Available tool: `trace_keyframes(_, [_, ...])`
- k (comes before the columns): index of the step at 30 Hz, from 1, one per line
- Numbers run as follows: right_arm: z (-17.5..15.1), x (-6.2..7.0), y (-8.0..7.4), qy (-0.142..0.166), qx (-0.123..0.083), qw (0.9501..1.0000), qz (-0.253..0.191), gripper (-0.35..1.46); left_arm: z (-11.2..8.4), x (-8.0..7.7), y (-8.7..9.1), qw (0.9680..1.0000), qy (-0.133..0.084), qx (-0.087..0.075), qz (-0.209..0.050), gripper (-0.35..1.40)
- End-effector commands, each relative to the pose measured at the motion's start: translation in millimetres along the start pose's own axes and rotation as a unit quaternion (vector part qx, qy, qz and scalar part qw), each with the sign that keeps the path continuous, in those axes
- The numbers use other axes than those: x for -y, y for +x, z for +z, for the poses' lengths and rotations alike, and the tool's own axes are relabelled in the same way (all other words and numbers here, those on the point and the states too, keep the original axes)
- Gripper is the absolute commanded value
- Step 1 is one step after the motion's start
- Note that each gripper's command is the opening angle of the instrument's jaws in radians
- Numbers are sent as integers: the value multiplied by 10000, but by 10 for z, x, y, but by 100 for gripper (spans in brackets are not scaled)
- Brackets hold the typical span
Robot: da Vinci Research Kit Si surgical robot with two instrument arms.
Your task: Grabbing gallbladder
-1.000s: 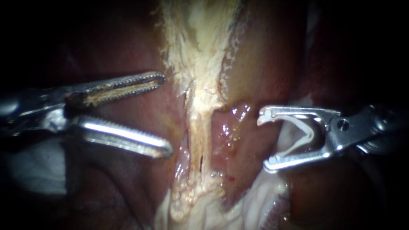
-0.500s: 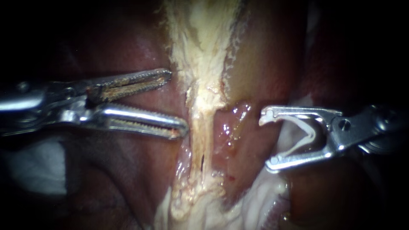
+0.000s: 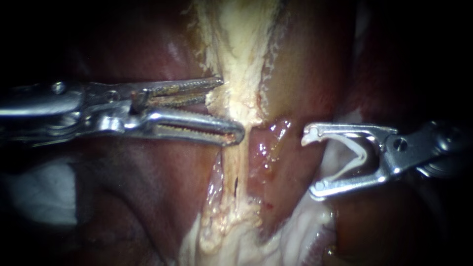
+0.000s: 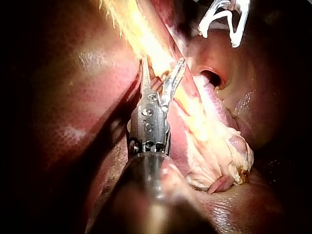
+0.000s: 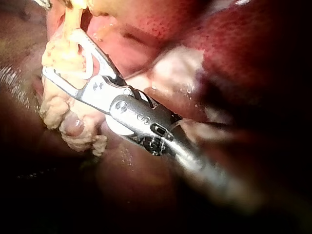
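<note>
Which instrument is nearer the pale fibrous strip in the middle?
Left. The left instrument has its open jaws at the edge of the pale fibrous strip; the right instrument, holding a white clip, stands apart on the other side.

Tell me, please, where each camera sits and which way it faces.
Endoscope: close over the tissue, facing the pale band; left instrument enters from the left, right instrument, holding a clip, from the right.
Left wrist: on the left arm, looking along its instrument to the band.
Right wrist: on the right arm, looking along its instrument.
Shared: endoscope and left wrist show both instruments.
</note>
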Motion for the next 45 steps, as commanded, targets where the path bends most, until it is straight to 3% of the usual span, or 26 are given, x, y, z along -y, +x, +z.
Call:
trace_keyframes(1, [0, 0, 1, 2, 1, 10000, -1, 55, 2, -1, 0, 10000, -9, -26, -28, 41])
trace_keyframes(9, [-1, 0, 1, 3, -1, 10000, 28, 55, 6, -19, 4, 9998, -55, -152, -116, 25])
trace_keyframes(12, [-1, 0, 1, 3, -1, 10000, 29, 55, 6, -26, 6, 9992, -102, -276, -256, 4])
trace_keyframes(15, [-1, 0, 1, 3, -1, 10000, 29, 55, 8, -31, 7, 9981, -173, -439, -391, -35])
trace_keyframes(18, [-1, 0, 1, 3, -1, 10000, 29, 55, 7, -35, 8, 9955, -234, -672, -634, -35])
trace_keyframes(22, [-1, 0, 1, 4, -1, 10000, 28, 55, 3, -35, 8, 9928, -276, -853, -791, -35])
trace_keyframes(33, [-2, 0, 1, 5, -3, 10000, 58, 55, -10, -25, 3, 9918, -294, -884, -870, -35])
trace_keyframes(45, [-1, 0, 1, 4, -3, 10000, 58, 55, -12, -26, -1, 9917, -285, -890, -879, -35])
